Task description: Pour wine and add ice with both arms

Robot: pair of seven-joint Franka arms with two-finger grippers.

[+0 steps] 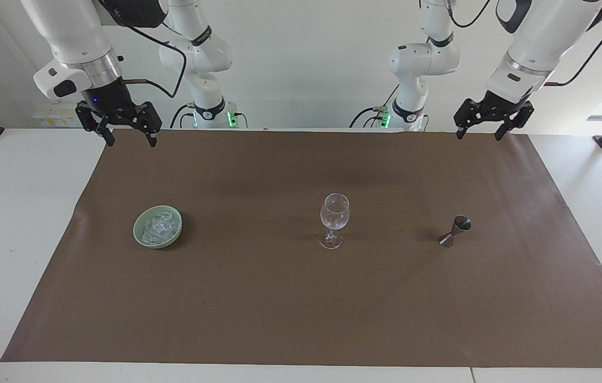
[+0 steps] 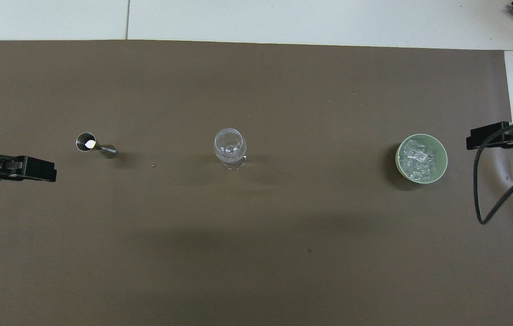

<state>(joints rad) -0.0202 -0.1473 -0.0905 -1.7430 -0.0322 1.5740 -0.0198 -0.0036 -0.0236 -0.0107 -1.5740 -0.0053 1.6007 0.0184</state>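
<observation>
Hanging: both arms wait up over the two side ends of the brown mat (image 1: 301, 298), nothing in either hand.
Left gripper (image 1: 481, 133): fingers spread wide, empty, over the middle of the mat's edge at the left arm's end; the jigger sits out in front of it, well apart.
Right gripper (image 1: 130, 139): fingers spread just as wide, empty, over the middle of the mat's edge at the right arm's end; the bowl lies out in front of it, well apart.
Ice (image 1: 160, 227): a heap of small clear, glassy, uneven chunks, all inside the bowl (image 1: 138, 232), which is round, shallow, pale green and smooth.
Wine glass (image 1: 334, 213): upright on its stem near the mat's middle, clear, rounded; it stands between the bowl and the jigger and touches neither.
Jigger (image 1: 456, 230): small, dark, metal, hourglass-shaped, standing with its open mouth up, toward the left arm's end.
Open room: the three things stand in one row across the mat, wide gaps between them; both grippers hang high near the row's two ends, and broad bare mat lies farther out.
Edges: the mat is matte and flat, with white table (image 1: 19, 223) showing past it at both ends.
Cable (image 2: 492, 181): a thin black loop hangs by the right arm's wrist, near the mat's edge beside the bowl.
</observation>
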